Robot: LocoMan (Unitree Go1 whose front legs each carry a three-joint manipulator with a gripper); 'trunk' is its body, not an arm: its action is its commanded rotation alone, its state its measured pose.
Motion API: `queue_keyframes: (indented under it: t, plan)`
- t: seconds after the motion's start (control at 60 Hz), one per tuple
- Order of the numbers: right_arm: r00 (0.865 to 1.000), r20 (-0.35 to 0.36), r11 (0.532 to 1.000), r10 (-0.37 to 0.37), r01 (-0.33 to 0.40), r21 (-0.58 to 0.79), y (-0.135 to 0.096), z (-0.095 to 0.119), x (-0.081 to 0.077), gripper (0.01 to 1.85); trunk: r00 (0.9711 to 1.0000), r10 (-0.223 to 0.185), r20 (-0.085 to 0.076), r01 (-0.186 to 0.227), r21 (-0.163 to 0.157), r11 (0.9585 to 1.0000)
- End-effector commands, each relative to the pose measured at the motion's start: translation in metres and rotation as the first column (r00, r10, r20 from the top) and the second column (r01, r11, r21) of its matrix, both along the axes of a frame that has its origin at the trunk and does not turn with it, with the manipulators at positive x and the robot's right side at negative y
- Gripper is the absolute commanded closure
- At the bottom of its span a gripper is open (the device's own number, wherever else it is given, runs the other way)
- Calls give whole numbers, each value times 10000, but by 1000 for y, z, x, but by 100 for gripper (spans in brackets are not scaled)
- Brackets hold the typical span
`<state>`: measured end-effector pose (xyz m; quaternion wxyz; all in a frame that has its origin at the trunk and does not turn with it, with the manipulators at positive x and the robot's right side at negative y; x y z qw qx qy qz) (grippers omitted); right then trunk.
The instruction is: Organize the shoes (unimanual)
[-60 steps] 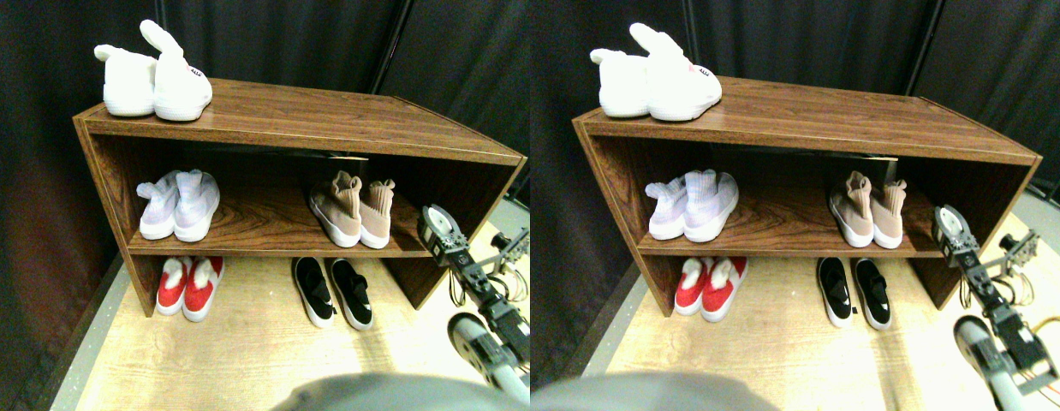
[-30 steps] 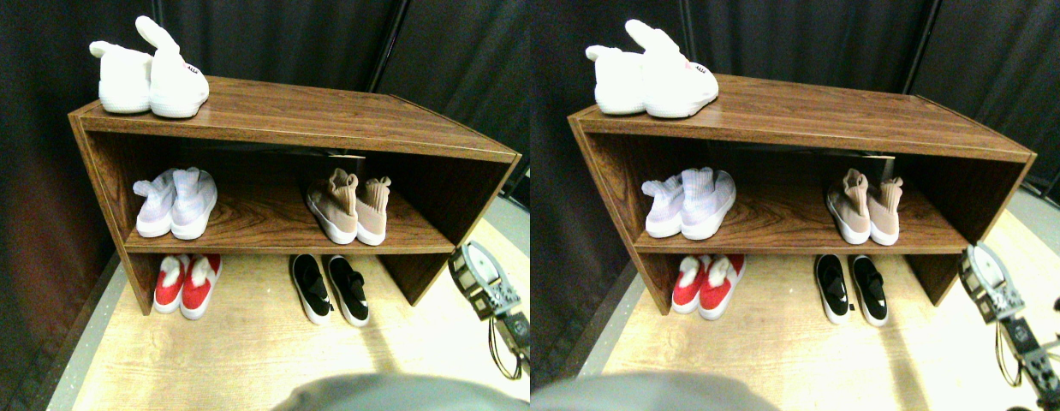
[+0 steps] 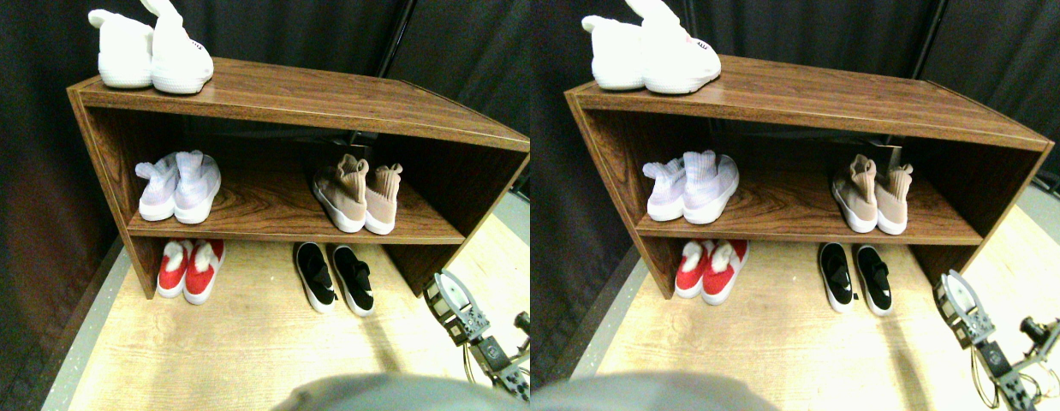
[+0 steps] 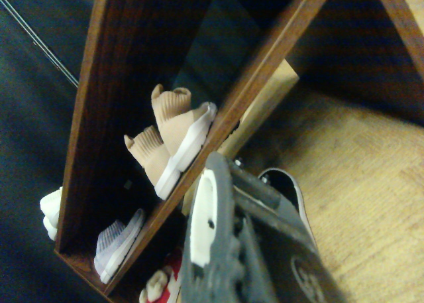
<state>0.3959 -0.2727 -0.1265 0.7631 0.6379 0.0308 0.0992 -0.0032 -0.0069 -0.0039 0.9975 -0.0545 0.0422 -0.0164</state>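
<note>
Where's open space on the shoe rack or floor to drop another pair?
Free: rack top right of the white shoes; middle shelf between the pale lavender pair and tan sneakers; floor between the red pair and black slip-ons. Crowded: floor by the rack's right end, where the right gripper sits.

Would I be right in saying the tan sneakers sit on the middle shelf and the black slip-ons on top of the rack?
Not quite. The tan sneakers do sit on the middle shelf, but the black slip-ons stand on the floor beneath it, as the stereo pair view shows. White shoes occupy the top.
</note>
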Motion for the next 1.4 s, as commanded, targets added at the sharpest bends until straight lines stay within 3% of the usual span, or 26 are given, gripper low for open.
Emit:
queue_keyframes:
  t: [0.017,0.1,0.25,0.367,0.65,0.833,0.933,1.15,1.217,1.333,1.4]
  plan:
    - [9996,26,9996,-290,290,22,-2,-10,7,180,9995,158,-258,-165,-304,9994]
    - [9952,-358,9957,-907,912,131,-4,-24,13,180,9994,181,-279,-189,-294,9994]
    - [9897,-788,9922,-1191,1216,275,-11,-43,30,180,9993,245,-286,-255,-329,9991]
    - [9721,-1622,9800,-1694,1837,769,-16,-58,46,180,9993,260,-276,-270,-343,9990]
    - [9537,-1929,9680,-2307,2450,536,-28,-73,79,180,9992,334,-205,-340,-299,9990]
    - [9336,-2195,9531,-2833,2995,438,-36,-80,99,180,9991,407,-132,-411,-302,9987]
    - [9194,-2389,9432,-3125,3301,366,-36,-82,104,180,9990,423,-134,-427,-309,9986]
    - [9210,-2622,9539,-2882,3002,62,-27,-90,105,180,9984,550,-155,-555,-348,9979]
    - [9158,-2810,9509,-2869,3079,327,-21,-93,105,180,9981,587,-199,-594,-359,9976]
    - [9250,-2889,9636,-2467,2658,281,-12,-98,106,180,9977,640,-229,-649,-409,9971]
    - [9218,-3001,9641,-2454,2645,239,-8,-101,106,180,9975,667,-248,-677,-422,9968]
